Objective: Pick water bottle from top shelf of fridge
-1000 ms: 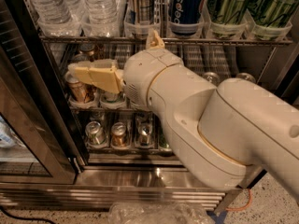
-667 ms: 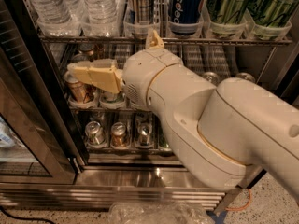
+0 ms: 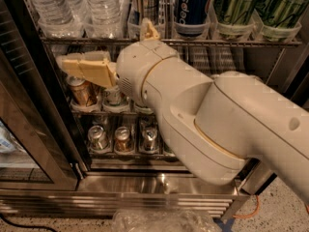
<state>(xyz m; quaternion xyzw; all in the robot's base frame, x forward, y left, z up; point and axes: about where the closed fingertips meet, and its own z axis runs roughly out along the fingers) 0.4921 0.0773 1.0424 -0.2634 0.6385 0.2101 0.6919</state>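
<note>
At the fridge (image 3: pixel 120 187), the gripper (image 3: pixel 67 65) sits in front of the top shelf's edge. Its jaws stand open. Rising blindly risks toppling the water bottle (image 3: pixel 102 6).

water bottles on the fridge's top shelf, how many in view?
2. Both on the top shelf, far left: left water bottle in the end lane, right water bottle beside it. More may stand behind. The gripper is in front of the racks, by the top shelf's edge.

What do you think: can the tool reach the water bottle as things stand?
Probably not directly. The tool sits in front of the top shelf's edge, with no rack between it and the water bottle; it likely must rise first.
</note>
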